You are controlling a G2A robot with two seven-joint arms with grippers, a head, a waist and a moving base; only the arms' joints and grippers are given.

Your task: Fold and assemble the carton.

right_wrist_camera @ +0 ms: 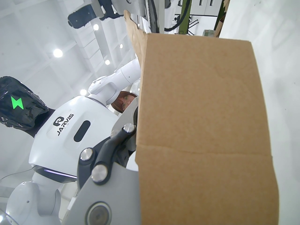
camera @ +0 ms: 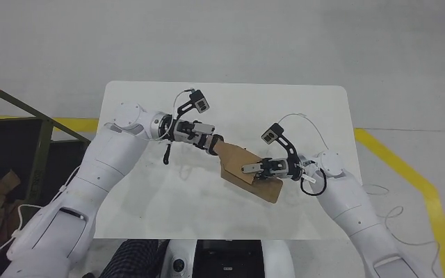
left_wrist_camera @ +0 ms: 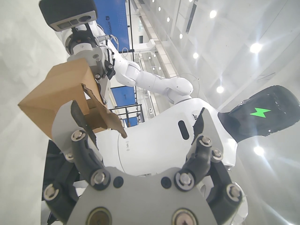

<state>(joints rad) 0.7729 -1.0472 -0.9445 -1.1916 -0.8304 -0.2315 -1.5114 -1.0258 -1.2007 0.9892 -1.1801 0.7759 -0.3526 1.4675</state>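
the left gripper (left_wrist_camera: 138, 112) stands spread wide at the open end of the carton (left_wrist_camera: 58, 90). one of its fingers (left_wrist_camera: 80, 118) is just beside the ragged end flap (left_wrist_camera: 106, 114), and nothing is between the jaws. the right gripper (camera: 259, 169) sits over the carton's middle and, as far as we can judge, is pinched on one of its walls, though cardboard hides its far side. from above, the carton lies aslant over the middle of the table (camera: 174, 201), between the two arms. we cannot tell whether it rests on the table or is held above it.

we take the step in hand to be turning that end flap inward. to do it well we would have the right hold firm, so the tube neither twists nor flattens. we would lay the left finger flat against the flap close to its crease, not at its torn tip, which looks soft and apt to buckle. then we would push squarely along the carton's length so the flap hinges on the crease, and watch that the neighbouring wall is not dragged in.
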